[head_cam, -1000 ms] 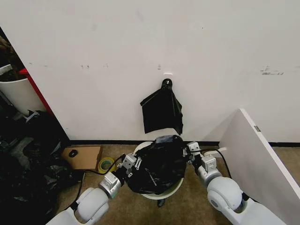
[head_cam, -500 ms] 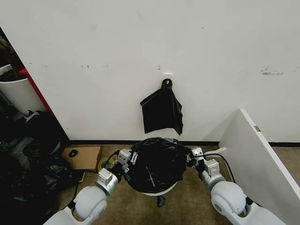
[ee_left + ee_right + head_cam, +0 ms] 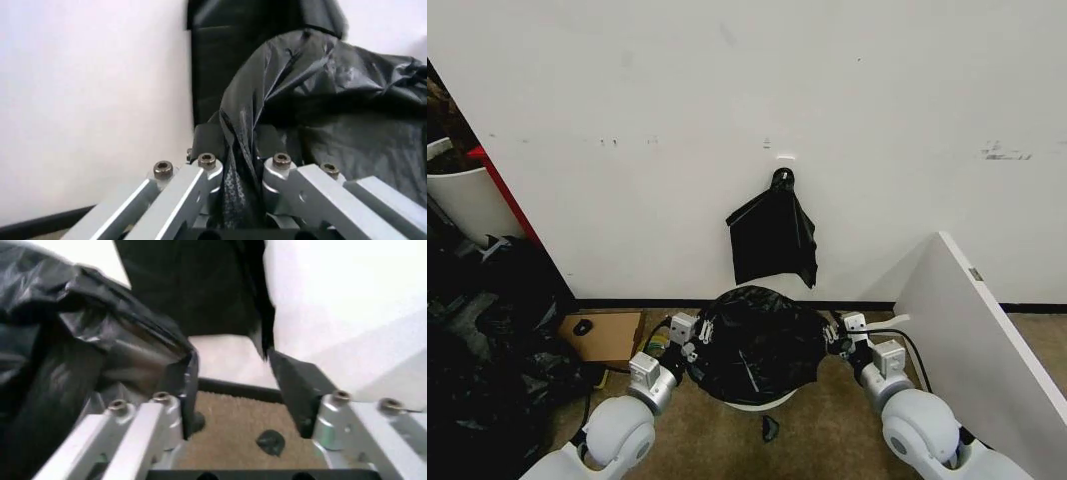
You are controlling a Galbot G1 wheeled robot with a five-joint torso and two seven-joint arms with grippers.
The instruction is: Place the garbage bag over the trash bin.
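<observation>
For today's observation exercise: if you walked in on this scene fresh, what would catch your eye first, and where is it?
First, the glossy black garbage bag bulging over the white trash bin at the foot of the wall, stretched between both arms. The left gripper is pinched on a fold of it at the robot's left; the right gripper stands open at the bag's other side. Above, a flat black bunch hangs from a wall hook.

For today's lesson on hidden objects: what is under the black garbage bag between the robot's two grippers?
Under the garbage bag a curved strip of the white trash bin shows at the near side. The bag covers the bin's opening and upper wall, so its inside is hidden.
</observation>
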